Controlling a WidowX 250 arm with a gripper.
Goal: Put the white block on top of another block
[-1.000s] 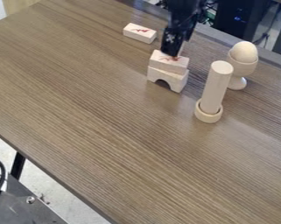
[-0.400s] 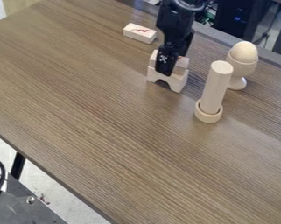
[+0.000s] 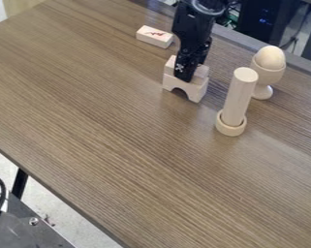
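White block (image 3: 170, 66) on top of arched block (image 3: 194, 90), partly behind gripper (image 3: 190, 71). Gripper closing on white block. Near arched block, upright cylinder (image 3: 239, 99) in ring (image 3: 230, 130).

No word, number or sign here can be read. Red script-like marks (image 3: 156, 33) run across the top of 1 pale block (image 3: 152, 40), up and to the left of my jaws in the camera view, apart from them; I can't make out a letter. On my own black gripper (image 3: 190, 71), just above 1 tip, small white marks (image 3: 179, 67) are too tiny to read.
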